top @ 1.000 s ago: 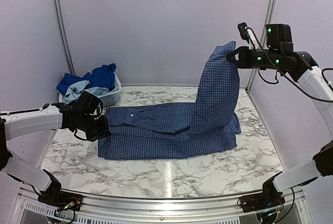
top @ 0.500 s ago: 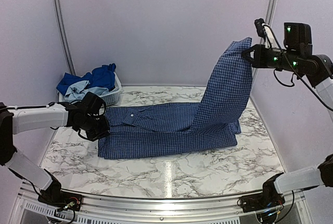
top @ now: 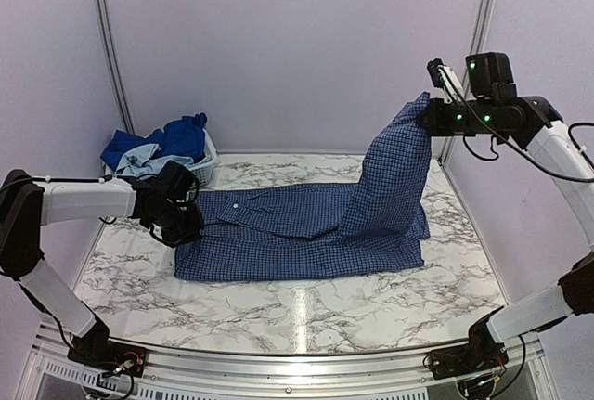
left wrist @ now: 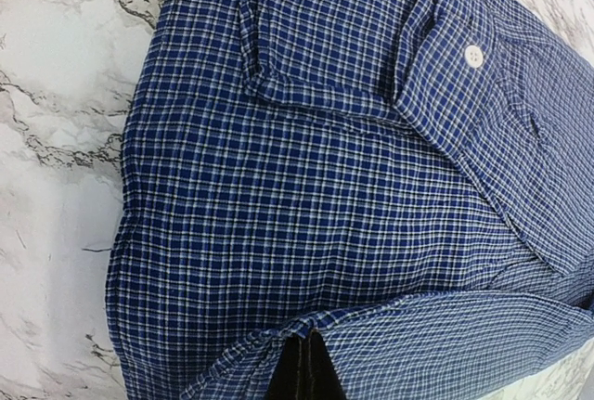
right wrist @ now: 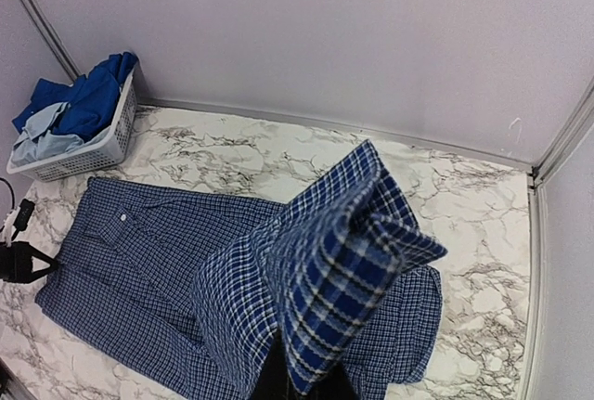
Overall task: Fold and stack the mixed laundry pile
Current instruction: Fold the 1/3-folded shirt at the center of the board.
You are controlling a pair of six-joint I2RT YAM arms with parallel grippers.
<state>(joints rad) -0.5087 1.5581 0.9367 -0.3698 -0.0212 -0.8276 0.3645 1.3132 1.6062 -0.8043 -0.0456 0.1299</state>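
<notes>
The checked shirt (top: 297, 233) is found spread left to right across the table (top: 306, 312), its left end pinched flat by the closed left gripper (top: 186, 228) and its right end held high in the closed right gripper (top: 422, 114), so the fold is judged to run leftward.

Bright, even, diffuse light, seemingly from overhead. Faint soft shadow along the shirt (top: 297, 242) edge. All views sharp.

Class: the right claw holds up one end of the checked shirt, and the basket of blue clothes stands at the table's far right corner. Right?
No: the top external view shows the basket at the far left corner; the right claw does hold up the shirt.
</notes>
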